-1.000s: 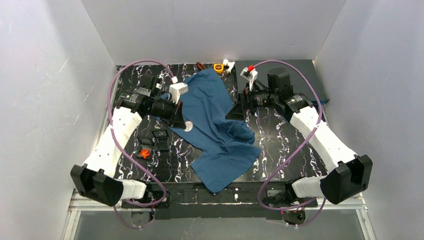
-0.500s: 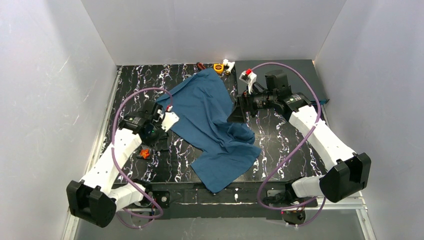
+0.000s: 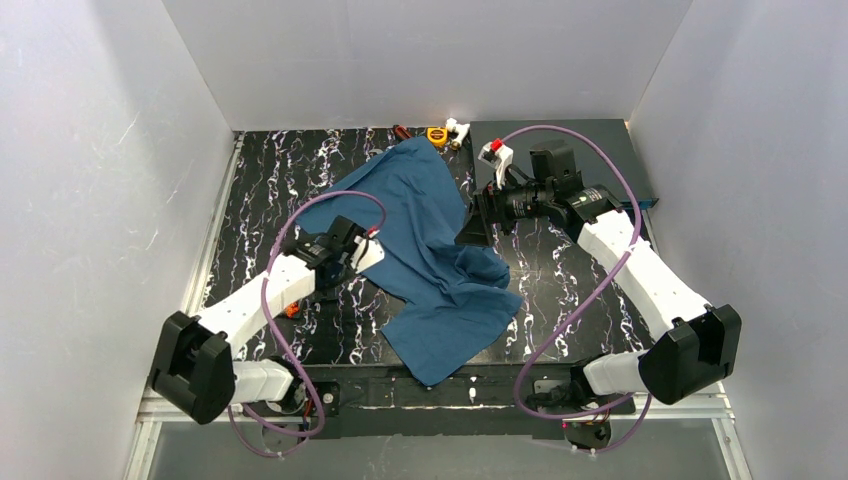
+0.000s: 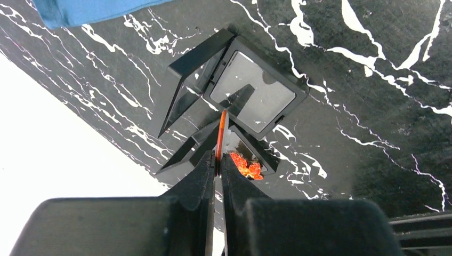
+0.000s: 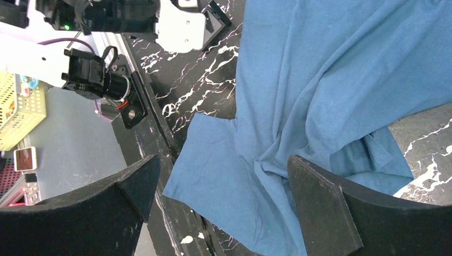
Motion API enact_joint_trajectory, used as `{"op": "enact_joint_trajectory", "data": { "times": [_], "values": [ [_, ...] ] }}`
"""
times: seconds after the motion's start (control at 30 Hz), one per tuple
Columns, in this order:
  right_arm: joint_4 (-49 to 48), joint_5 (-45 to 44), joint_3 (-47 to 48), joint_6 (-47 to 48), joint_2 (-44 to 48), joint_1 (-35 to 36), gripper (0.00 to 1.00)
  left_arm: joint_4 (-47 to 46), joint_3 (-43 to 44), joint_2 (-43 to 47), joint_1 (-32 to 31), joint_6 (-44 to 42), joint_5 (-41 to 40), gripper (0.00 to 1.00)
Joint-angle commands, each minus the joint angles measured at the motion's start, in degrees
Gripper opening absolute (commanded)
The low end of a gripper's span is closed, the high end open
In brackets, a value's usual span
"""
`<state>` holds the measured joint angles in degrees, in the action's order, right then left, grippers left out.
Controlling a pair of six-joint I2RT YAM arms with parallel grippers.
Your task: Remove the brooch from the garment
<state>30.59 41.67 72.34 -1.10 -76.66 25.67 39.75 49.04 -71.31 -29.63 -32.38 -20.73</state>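
Your left gripper (image 4: pixel 219 160) is clamped on what looks like the brooch (image 4: pixel 221 133), edge-on, pointing up-frame at the black boxes (image 4: pixel 250 96) just beyond, shirt (image 4: pixel 80 10) away at upper left; right gripper (image 5: pixel 223 165) hangs open over the shirt

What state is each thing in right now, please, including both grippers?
Shirt: rumpled, lying loose, not gripped.
Brooch: off the shirt, pinched edge-on.
Left gripper: jaws shut on the brooch.
Right gripper: jaws wide open, empty.
Upper box: lid open.
Lower box: open, with an orange piece inside.
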Motion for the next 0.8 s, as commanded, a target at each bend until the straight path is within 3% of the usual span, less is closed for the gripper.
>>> {"op": "enact_joint_trajectory", "data": {
  "times": [0.0, 0.77],
  "values": [
    [0.52, -0.25, 0.88, 0.93, 1.24, -0.27, 0.98, -4.6, -1.83, -2.82, -1.9, -0.57, -4.75, 0.0],
    [1.16, -0.63, 0.79, 2.43, 1.08, -0.45, 0.98, -10.24, -5.62, -8.19, -3.68, -2.86, -9.12, 0.0]
  ]
}}
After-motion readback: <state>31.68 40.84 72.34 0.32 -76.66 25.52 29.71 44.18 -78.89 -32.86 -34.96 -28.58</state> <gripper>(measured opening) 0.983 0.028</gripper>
